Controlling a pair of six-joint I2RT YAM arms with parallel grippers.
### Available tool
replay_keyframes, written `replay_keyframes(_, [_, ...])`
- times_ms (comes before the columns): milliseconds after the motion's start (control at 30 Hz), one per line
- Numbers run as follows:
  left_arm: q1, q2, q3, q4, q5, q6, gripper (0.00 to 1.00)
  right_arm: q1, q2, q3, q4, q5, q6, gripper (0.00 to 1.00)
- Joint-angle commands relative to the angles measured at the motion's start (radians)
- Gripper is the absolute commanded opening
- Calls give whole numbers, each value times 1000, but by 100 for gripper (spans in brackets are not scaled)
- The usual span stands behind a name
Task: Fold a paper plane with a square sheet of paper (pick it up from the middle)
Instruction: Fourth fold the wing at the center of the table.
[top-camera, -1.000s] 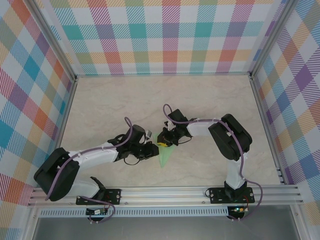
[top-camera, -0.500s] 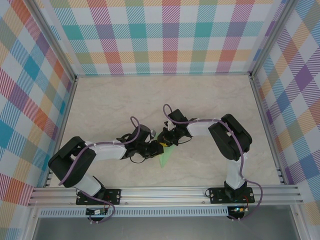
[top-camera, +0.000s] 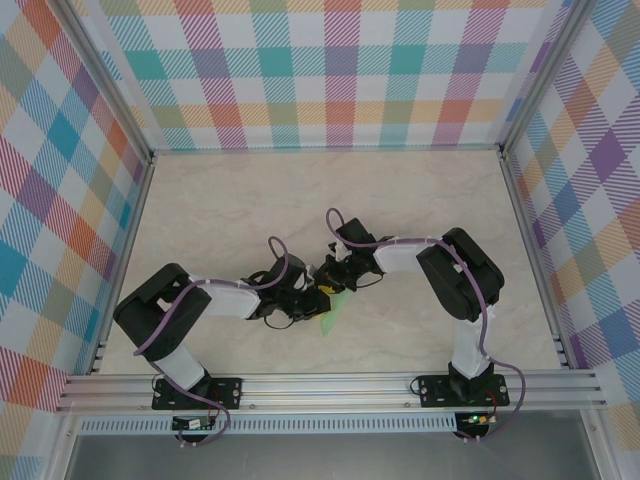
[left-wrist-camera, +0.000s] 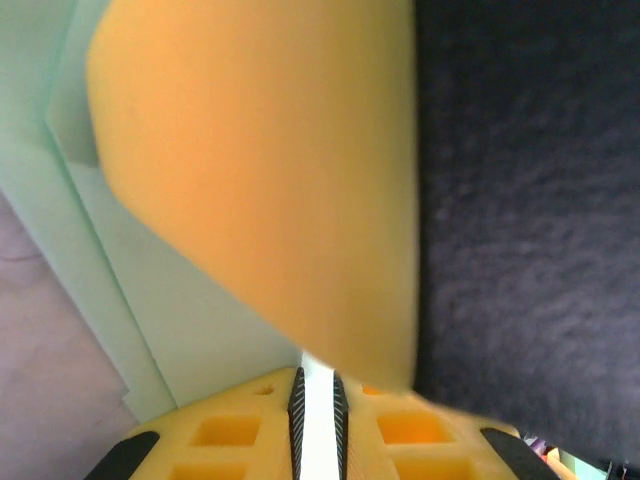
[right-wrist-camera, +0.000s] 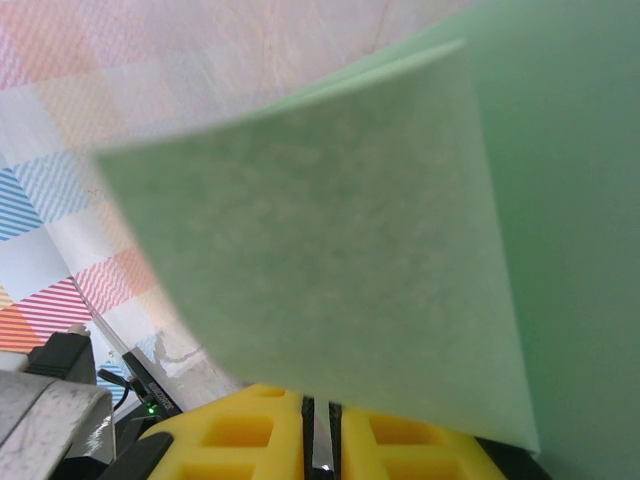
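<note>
We can read no text, number, label or brand mark anywhere. The mint-green paper (right-wrist-camera: 330, 250) is plain, and the checked walls (top-camera: 340, 70) carry coloured squares only.

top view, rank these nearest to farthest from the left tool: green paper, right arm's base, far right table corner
1. green paper: right at the left tool, on its right side
2. right arm's base: near edge, right side
3. far right table corner: back right, plainly farthest
</note>
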Motion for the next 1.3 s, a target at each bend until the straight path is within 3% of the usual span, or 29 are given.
replay_keyframes(0, [-38,10,-56,-70,55,27,18,8,81,-41,-120,119,2,15])
replay_keyframes(433, [-47,-137,-39,-224,58,88,19,8,82,-28,-137,123,1,15])
replay_keyframes(667, [-46,-261,8,-245,-51,64,21,8,82,-28,-138,123,-1,15])
replay_keyframes(933, [-51,-113,64,-114,12,32,23,8,86,-28,-140,123,-4,15])
replay_keyframes(1267, [-73,-30,-5,-142,55,41,22,8,88,-32,-144,125,-4,15])
